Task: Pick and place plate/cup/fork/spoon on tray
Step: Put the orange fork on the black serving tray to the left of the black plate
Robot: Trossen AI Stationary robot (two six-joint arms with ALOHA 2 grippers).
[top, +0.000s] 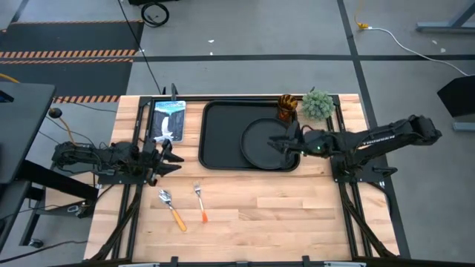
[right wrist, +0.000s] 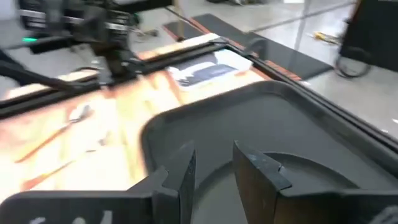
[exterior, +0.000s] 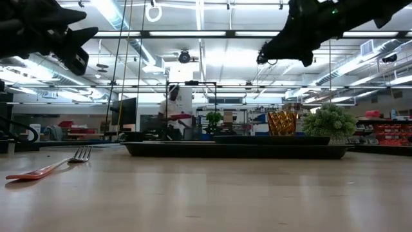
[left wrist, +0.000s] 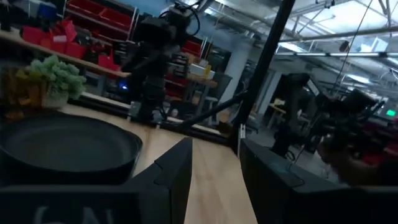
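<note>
The round black plate [top: 263,142] lies on the right half of the black tray [top: 223,133]. The amber cup [top: 287,107] stands on the tray, just inside its far right corner. The fork [top: 200,202] and the spoon [top: 172,208] lie on the wood near the tray's left front, handles toward the near edge. My right gripper [top: 280,141] is open and hovers over the plate's right side, well above it in the low view [exterior: 283,48]. My left gripper [top: 165,156] is open and empty, left of the tray and raised off the table.
A small bushy green plant [top: 318,104] stands beside the cup at the far right. A white-and-blue printed sheet [top: 168,120] lies left of the tray's far end. Bare wood lies along the table's near side, right of the cutlery.
</note>
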